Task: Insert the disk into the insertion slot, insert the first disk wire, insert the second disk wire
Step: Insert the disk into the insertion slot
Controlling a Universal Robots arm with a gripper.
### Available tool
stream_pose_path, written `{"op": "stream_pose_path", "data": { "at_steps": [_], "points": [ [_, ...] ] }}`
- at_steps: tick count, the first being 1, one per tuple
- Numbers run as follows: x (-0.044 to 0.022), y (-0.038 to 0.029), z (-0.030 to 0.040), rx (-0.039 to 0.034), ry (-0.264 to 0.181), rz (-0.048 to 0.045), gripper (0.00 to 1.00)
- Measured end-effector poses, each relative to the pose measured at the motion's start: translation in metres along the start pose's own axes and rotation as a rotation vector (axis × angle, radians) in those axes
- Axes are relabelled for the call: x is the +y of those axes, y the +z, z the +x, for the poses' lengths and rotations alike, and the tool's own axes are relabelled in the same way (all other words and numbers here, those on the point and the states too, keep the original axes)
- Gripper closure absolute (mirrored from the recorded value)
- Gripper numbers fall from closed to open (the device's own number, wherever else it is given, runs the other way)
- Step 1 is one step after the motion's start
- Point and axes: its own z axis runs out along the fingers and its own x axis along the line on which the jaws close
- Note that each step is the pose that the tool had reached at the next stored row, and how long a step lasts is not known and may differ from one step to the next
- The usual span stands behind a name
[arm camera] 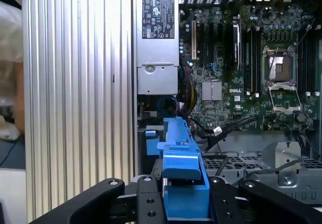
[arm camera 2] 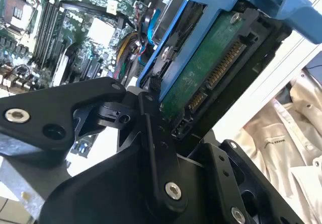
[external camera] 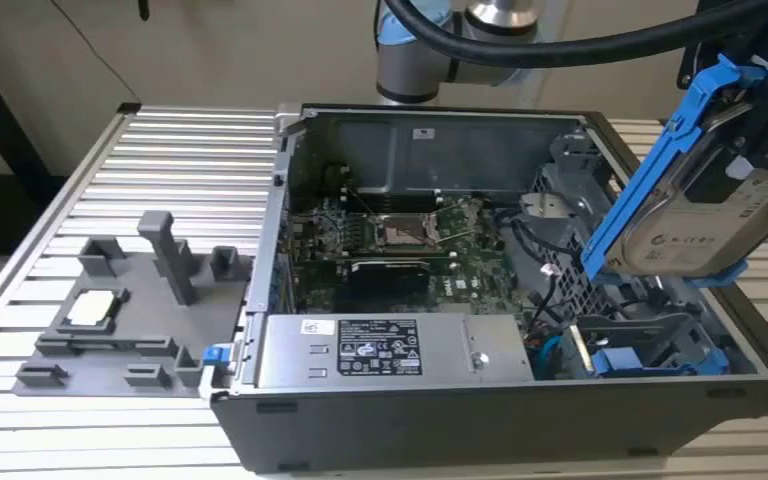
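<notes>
The disk point(external camera: 699, 222) is held in the air over the open computer case point(external camera: 491, 425), at the exterior view's right end, steeply tilted and clear of everything inside. The gripper point(arm camera: 183, 205) is clamped on it, one finger on each of its broad faces. Gripping it this way appears deliberate, since it leaves the drive's lower end free for seating. In my judgement the tilt and height suit a descent toward what I take to be the insertion slot point(external camera: 631, 335), the grey bay with blue fittings just below the disk. The disk is not yet in it, so neither wire can be connected.

The exterior view gives the disk's pale labelled face and its position relative to the bay. The second wrist view gives the opposite face, with the green circuit board point(arm camera 2: 198, 70) and the connector row point(arm camera 2: 221, 65) along one edge, and a finger point(arm camera 2: 151, 128) pressed to the carrier. The first wrist view looks along the carrier's edge to the case beneath, with the power-supply box point(arm camera: 157, 48) and the motherboard point(arm camera: 241, 73) well clear of the load.
</notes>
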Motion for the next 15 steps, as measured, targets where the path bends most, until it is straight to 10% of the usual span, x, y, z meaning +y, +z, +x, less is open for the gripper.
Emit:
{"op": "stream_pose_path", "data": {
  "at_steps": [15],
  "points": [
    [-0.0006, 0.0081, 0.0, -0.0005, 0.0, 0.0259, 0.67]
  ]
}}
